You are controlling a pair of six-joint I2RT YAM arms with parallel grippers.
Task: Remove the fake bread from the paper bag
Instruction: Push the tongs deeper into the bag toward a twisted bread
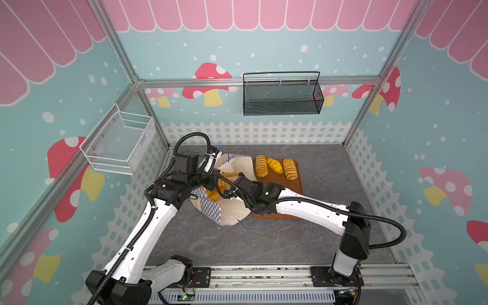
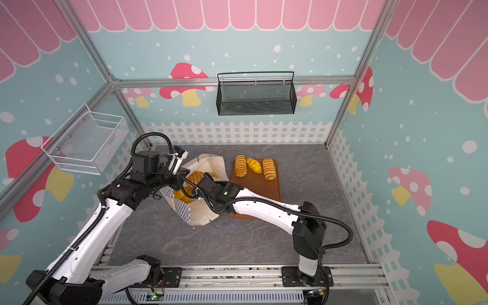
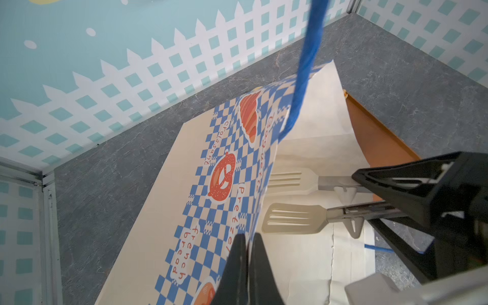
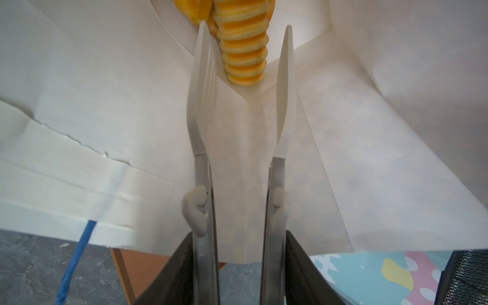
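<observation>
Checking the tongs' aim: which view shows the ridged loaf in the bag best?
Right wrist view: the loaf lies clear between the open tongs. Both top views show it small, partly behind the arms. Left wrist view misses it.

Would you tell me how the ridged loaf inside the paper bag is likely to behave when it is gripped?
The ridged loaf looks glossy, so it may slip in the smooth-bladed right end effector. Its rounded oblong form could probably roll on the paper bag lining. The deep ridges might give some purchase.
</observation>
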